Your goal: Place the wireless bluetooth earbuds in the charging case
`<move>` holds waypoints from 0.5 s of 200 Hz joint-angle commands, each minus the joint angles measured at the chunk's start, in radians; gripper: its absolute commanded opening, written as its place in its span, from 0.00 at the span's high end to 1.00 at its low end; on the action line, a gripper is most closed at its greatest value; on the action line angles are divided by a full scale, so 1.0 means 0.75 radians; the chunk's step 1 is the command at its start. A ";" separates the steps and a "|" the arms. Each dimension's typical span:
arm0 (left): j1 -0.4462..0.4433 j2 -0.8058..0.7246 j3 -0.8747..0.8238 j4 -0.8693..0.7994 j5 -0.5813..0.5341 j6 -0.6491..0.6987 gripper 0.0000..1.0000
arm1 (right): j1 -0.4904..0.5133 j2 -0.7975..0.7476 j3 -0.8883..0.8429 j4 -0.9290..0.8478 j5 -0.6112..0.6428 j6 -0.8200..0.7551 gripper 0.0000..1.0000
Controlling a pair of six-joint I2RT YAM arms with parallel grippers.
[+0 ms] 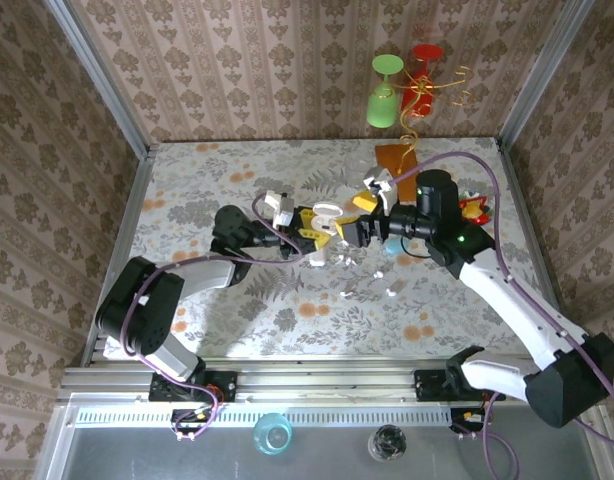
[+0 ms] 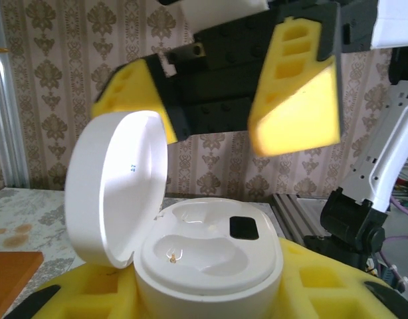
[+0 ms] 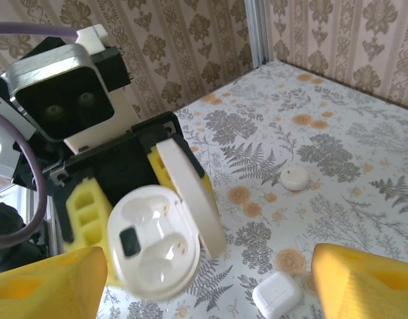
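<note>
Right wrist, charging case (image 3: 154, 242) in left jaws, facing right jaws

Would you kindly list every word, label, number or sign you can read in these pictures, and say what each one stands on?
Nothing here is legible enough to quote.
Tiny blue marks on the inside of the open lid of the white charging case: too small to read.

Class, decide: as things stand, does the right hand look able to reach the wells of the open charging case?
Probably yes. The left hand holds the charging case up with its lid swung back to one side, and the open right hand faces the empty wells with nothing between them.
</note>
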 commanded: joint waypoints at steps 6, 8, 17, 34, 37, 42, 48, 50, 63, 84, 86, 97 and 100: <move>0.036 -0.020 -0.029 0.043 -0.045 0.034 0.67 | -0.075 -0.103 -0.122 0.174 -0.020 0.150 0.18; 0.038 -0.019 -0.031 0.044 -0.046 0.037 0.67 | -0.083 -0.108 -0.132 0.180 -0.014 0.165 0.18; 0.051 -0.024 -0.044 0.043 -0.062 0.044 0.67 | -0.113 -0.121 -0.173 0.199 0.035 0.240 0.18; 0.072 -0.038 -0.068 0.043 -0.090 0.064 0.67 | -0.163 -0.115 -0.220 0.169 0.145 0.401 0.19; 0.077 -0.041 -0.073 0.043 -0.098 0.066 0.67 | -0.170 -0.109 -0.222 0.153 0.161 0.424 0.19; 0.082 -0.046 -0.081 0.044 -0.110 0.072 0.67 | -0.178 -0.099 -0.222 0.115 0.178 0.456 0.20; 0.090 -0.052 -0.089 0.042 -0.121 0.075 0.67 | -0.186 -0.082 -0.218 0.064 0.207 0.480 0.20; 0.092 -0.052 -0.094 0.043 -0.125 0.076 0.67 | -0.186 -0.076 -0.215 0.046 0.218 0.487 0.20; 0.105 -0.062 -0.111 0.043 -0.159 0.090 0.67 | -0.187 -0.025 -0.205 -0.056 0.286 0.502 0.20; 0.115 -0.072 -0.132 0.043 -0.190 0.103 0.67 | -0.186 0.068 -0.190 -0.192 0.384 0.533 0.22; 0.115 -0.072 -0.134 0.042 -0.193 0.104 0.67 | -0.187 0.077 -0.187 -0.206 0.390 0.533 0.22; 0.119 -0.076 -0.139 0.043 -0.204 0.102 0.67 | -0.187 0.127 -0.172 -0.276 0.393 0.536 0.23; 0.118 -0.077 -0.141 0.043 -0.211 0.102 0.67 | -0.187 0.141 -0.172 -0.293 0.396 0.539 0.23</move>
